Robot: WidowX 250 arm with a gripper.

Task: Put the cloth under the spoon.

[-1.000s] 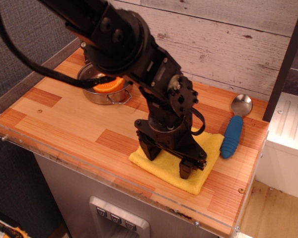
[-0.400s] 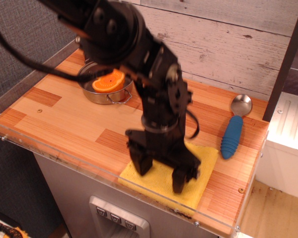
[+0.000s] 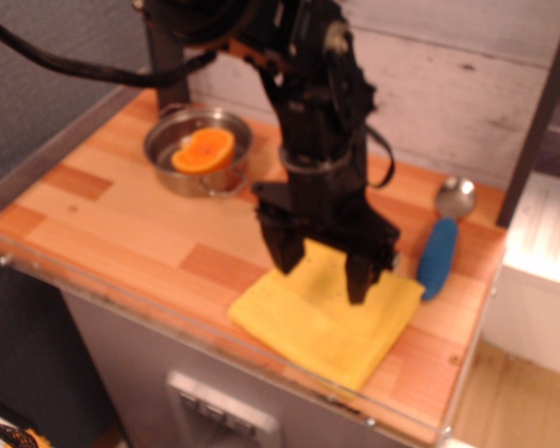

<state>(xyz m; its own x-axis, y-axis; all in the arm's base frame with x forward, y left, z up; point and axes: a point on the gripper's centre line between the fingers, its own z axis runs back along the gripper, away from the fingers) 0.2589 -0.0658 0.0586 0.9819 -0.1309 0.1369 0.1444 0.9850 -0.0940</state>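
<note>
Now tool (image 3: 323, 273) points down, jaws spread wide, holding nothing, fingertips above far part of cloth (image 3: 325, 312); contact with cloth not clear, picture blurred. Cloth, bright yellow, lies flat at near edge of tabletop (image 3: 121, 224), one corner reaching close to front rim. Spoon (image 3: 441, 239) lies just right of cloth, blue handle toward front, metal bowl toward wall; not on cloth. Steel pot (image 3: 197, 161) with orange half (image 3: 203, 149) stands at back left, well apart.

A whitewashed plank wall (image 3: 467, 84) backs the striped wooden countertop (image 3: 103, 215).
</note>
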